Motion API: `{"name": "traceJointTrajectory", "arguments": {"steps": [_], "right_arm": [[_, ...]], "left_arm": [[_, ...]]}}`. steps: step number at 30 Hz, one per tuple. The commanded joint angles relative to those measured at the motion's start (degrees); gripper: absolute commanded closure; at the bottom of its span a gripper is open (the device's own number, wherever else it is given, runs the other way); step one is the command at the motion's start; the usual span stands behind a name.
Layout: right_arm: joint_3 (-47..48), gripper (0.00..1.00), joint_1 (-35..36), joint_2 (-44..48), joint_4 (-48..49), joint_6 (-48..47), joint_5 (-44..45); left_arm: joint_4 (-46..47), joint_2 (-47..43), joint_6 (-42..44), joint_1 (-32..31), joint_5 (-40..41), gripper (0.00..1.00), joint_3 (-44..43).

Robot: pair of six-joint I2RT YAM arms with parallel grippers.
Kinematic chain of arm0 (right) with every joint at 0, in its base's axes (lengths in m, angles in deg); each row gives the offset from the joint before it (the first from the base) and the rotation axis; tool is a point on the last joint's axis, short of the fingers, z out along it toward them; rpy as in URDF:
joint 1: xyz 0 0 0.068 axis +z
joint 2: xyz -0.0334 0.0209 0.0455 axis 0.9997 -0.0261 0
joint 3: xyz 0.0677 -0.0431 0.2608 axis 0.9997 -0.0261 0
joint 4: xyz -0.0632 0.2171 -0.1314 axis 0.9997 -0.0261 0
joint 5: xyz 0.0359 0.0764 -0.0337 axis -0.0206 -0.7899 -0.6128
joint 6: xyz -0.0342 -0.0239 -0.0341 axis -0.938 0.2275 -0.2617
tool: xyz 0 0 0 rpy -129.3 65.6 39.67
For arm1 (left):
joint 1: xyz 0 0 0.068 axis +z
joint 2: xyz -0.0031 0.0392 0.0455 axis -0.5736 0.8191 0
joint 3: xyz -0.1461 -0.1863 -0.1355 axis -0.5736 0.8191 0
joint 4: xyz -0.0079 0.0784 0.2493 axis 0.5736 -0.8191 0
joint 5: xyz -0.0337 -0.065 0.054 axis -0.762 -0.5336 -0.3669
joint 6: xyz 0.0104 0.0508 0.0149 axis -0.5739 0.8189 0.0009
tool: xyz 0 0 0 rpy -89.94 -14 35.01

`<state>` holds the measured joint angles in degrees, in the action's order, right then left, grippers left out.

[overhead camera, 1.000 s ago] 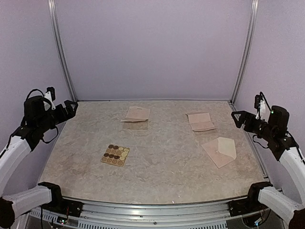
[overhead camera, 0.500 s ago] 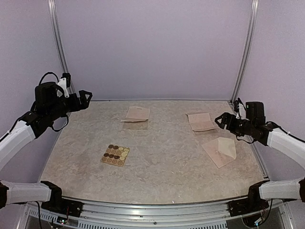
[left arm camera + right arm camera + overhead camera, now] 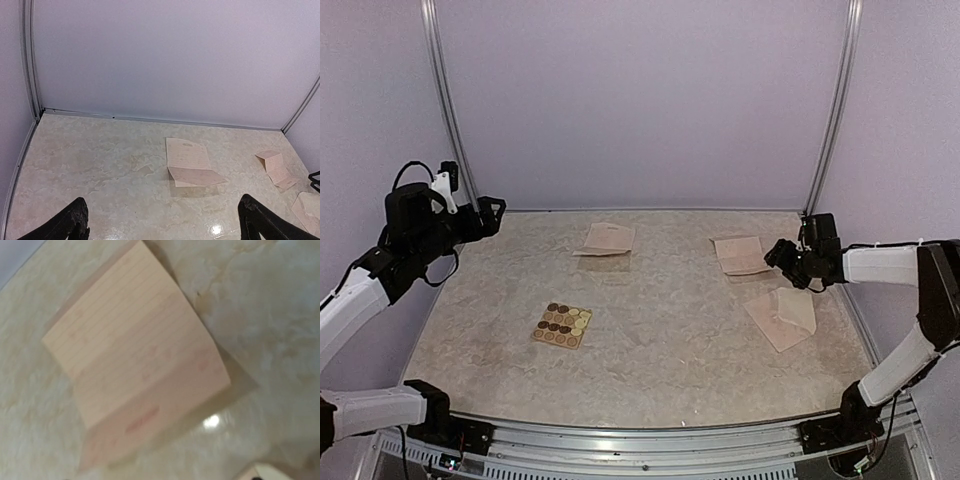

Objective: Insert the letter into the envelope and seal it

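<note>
I am looking at the envelope first: it is lying flat on the table at the right side, toward the near-right edge. Its pointed flap is lying open, turned out toward the right. I cannot tell from any view whether anything is sitting inside it.

Just beyond the envelope, toward the back, a folded lined sheet is resting on the table, apart from the envelope. The right gripper is hanging low beside that sheet's right edge, between the sheet and the envelope. The right wrist camera is filling up with the lined sheet, creased across its middle, and is not showing its own fingers, but this gripper is mostly open, though I cannot tell whether it is moving.

A second folded sheet is lying near the back middle of the table, its lower panel folded up. A sticker sheet of round brown and gold stickers is sitting left of centre, well apart from the envelope.

The left gripper is hovering high over the far-left corner with its jaws spread wide and holding nothing. Its two dark fingers are showing at the bottom corners of its own camera. Nothing is lying between the envelope and the lined sheet.
</note>
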<state>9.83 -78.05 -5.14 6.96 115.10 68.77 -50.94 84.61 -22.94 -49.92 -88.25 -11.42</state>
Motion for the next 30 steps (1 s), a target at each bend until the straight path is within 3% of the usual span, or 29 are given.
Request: {"name": "traceJointTrajectory", "arguments": {"steps": [1, 7, 16, 19, 25, 30], "right_arm": [[3.68, 0.28, 0.41, -5.19, 3.17, 2.50, 1.45], [6.59, 0.32, 0.25, -11.23, 3.31, 4.23, 5.30], [11.56, 0.43, -0.46, -18.82, 3.42, 5.65, 5.74], [12.46, 0.50, -0.87, -20.57, 3.78, 6.35, 5.75], [13.68, 0.53, -1.44, -23.69, 4.71, 8.27, 4.67], [13.69, 0.65, -1.62, -25.12, 6.75, 10.03, 3.69]], "left_arm": [[0.92, 1.20, -0.84, 0.68, -1.32, 0.01, 0.05], [0.94, 0.87, -0.93, 1.43, -1.05, 0.01, 0.07], [1.07, 0.34, -1.27, 3.44, -2.78, 0.01, 0.11], [1.14, 0.32, -1.37, 3.94, -3.07, 0.01, 0.12], [1.25, 0.22, -1.52, 4.71, -3.19, 0.01, 0.23], [1.33, 0.38, -1.63, 5.03, -3.49, 0.01, 0.21]]}}
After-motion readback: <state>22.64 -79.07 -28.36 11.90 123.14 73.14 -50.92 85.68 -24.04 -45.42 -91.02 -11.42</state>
